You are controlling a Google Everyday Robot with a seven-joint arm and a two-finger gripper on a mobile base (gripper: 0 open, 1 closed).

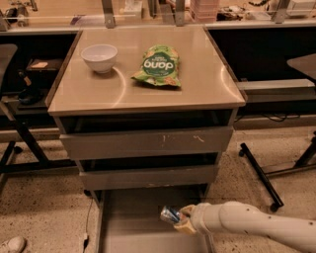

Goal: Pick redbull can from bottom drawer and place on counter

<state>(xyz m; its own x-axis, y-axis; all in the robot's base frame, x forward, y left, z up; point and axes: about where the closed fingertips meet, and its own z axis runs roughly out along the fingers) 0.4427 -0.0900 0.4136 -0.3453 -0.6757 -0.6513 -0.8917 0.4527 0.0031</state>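
The redbull can [169, 214], small and shiny silver-and-blue, is tilted just above the grey floor of the open bottom drawer [131, 225], towards its right side. My gripper [178, 220] reaches in from the right on a white arm [252, 226] and is shut on the can's right end. The fingers [186, 211] are partly hidden by the wrist. The counter [197, 91] is the glossy beige top of the cabinet, well above the gripper.
A white bowl [99, 57] and a green snack bag [158, 65] lie on the counter. The two upper drawers [148, 143] are closed above the open one. A table leg with castors [259, 178] stands on the floor to the right. A cluttered bench [148, 10] runs behind.
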